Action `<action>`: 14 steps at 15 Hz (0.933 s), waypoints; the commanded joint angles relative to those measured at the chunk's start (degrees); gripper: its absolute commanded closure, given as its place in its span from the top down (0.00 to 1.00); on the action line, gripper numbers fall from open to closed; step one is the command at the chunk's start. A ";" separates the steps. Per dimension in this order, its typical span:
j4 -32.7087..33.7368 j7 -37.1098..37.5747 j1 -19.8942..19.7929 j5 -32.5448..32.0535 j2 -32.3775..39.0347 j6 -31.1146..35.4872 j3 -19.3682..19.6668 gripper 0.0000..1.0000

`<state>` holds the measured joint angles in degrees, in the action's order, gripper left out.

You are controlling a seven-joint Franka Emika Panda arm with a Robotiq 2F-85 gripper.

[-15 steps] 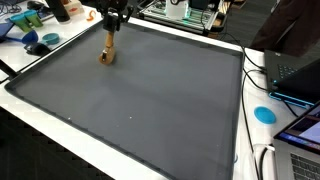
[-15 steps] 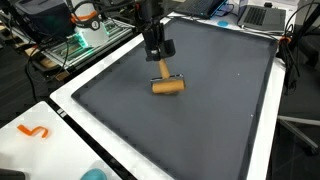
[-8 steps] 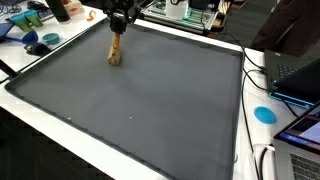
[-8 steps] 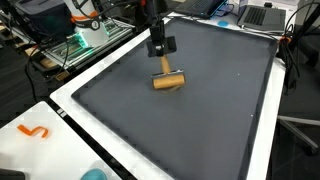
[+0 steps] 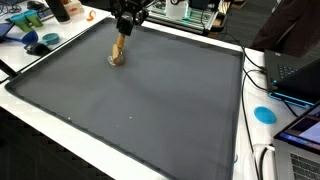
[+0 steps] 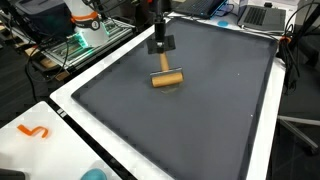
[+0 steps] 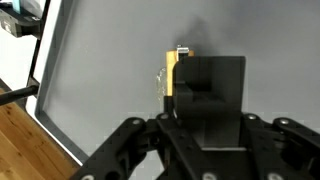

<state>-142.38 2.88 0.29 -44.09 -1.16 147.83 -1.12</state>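
Wooden roller (image 6: 167, 79) gripped by tool (image 6: 161, 49), dark mat (image 6: 210, 120), white table (image 6: 62, 103)

1. The gripper (image 5: 123, 32) now stands a little further along the far edge of the mat (image 5: 160, 110) than a second ago.
2. The wooden roller (image 6: 167, 79) in its grip has travelled with it, its head closer to that edge.
3. The roller's handle leans more aslant than before.

Gripper (image 6: 160, 49) upper centre, clamped on wooden roller (image 6: 167, 79) handle; head low over grey mat (image 6: 205, 125).
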 commanded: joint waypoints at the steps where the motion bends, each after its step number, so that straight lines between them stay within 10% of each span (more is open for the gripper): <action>1: -2.55 5.28 -0.10 -4.34 2.50 -5.50 0.06 0.24; 14: -3.88 13.41 1.27 -10.02 1.00 -14.91 -0.76 0.24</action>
<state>-142.64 13.21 1.99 -52.60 -0.51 138.50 -2.30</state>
